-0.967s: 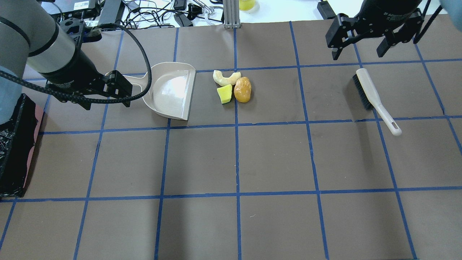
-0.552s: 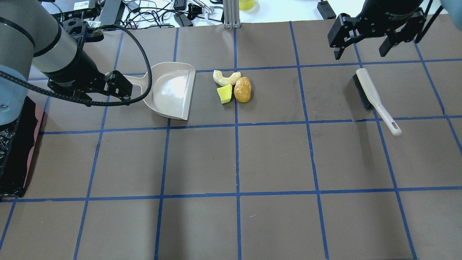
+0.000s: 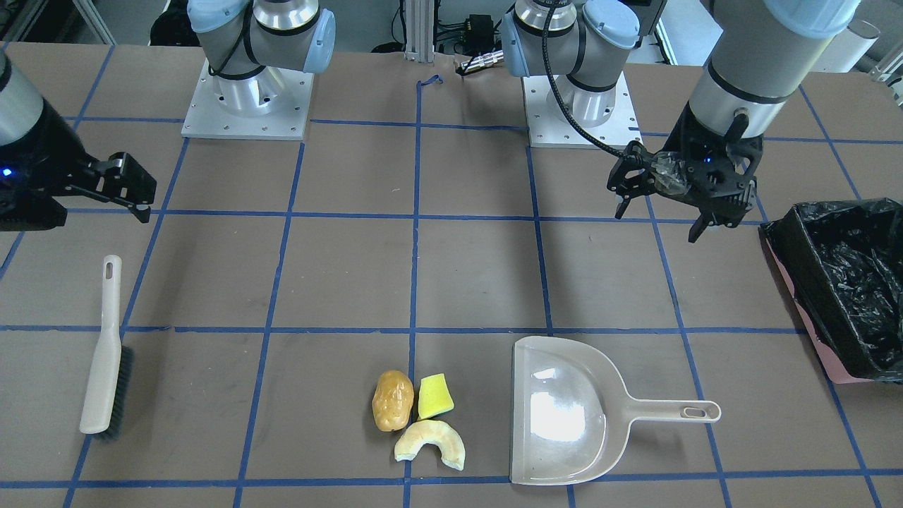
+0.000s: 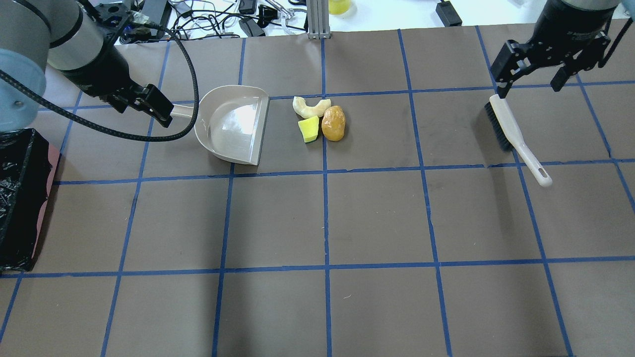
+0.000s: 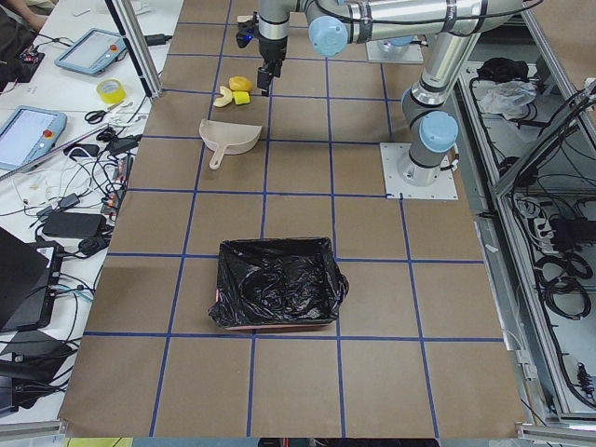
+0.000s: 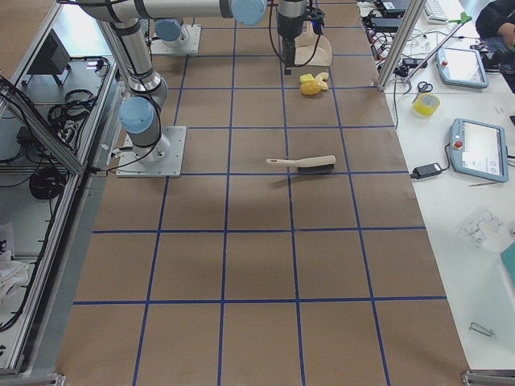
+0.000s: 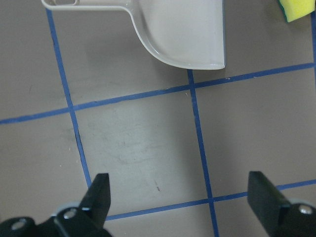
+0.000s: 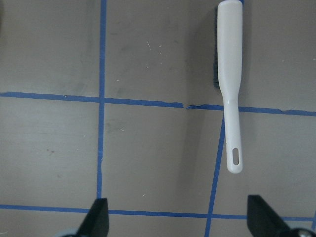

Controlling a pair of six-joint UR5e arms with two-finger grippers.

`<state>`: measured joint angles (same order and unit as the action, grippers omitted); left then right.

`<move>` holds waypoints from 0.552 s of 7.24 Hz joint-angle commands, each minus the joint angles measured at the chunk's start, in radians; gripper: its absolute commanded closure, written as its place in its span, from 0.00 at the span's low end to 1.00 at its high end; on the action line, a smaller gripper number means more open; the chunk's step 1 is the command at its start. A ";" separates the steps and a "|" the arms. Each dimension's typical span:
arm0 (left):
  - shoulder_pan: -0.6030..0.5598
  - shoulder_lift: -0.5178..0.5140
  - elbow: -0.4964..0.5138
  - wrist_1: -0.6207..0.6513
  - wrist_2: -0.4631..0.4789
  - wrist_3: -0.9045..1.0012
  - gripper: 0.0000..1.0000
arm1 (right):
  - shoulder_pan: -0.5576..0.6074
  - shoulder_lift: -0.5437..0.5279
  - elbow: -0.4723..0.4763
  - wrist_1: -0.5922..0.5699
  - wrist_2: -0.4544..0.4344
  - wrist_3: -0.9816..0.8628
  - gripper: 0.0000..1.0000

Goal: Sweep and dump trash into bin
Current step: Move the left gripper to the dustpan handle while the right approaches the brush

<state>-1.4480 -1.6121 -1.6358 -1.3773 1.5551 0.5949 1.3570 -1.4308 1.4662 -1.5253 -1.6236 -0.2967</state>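
The trash lies together on the table: a golden-brown potato (image 4: 333,123), a yellow sponge block (image 4: 309,129) and a pale crescent piece (image 4: 310,106). They also show in the front view: potato (image 3: 392,400), sponge (image 3: 435,397), crescent (image 3: 430,443). The black-lined bin (image 4: 20,198) stands at the table's left end (image 3: 846,282). My left gripper (image 4: 149,106) is open and empty, above bare table on the near side of a beige dustpan (image 4: 233,124). My right gripper (image 4: 528,88) is open and empty, near the handle end of a brush (image 4: 516,134).
The dustpan's open edge faces the trash, a short gap away. The left wrist view shows the dustpan (image 7: 182,34) ahead of the open fingers; the right wrist view shows the brush (image 8: 229,74). Cables and devices lie beyond the far table edge.
My left gripper has moved toward the far side, closer to the dustpan handle. My right gripper has moved right and a little nearer, by the brush's handle end. Nothing on the table moved.
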 commanded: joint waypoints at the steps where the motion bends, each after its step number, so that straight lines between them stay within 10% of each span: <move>1: 0.008 -0.121 0.052 0.067 0.000 0.370 0.02 | -0.082 0.107 0.008 -0.079 -0.063 -0.121 0.00; 4: 0.082 -0.294 0.174 0.098 -0.001 0.751 0.02 | -0.125 0.158 0.283 -0.457 -0.058 -0.243 0.00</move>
<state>-1.4050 -1.8397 -1.5055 -1.3009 1.5560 1.2183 1.2459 -1.2839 1.6271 -1.8386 -1.6785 -0.4862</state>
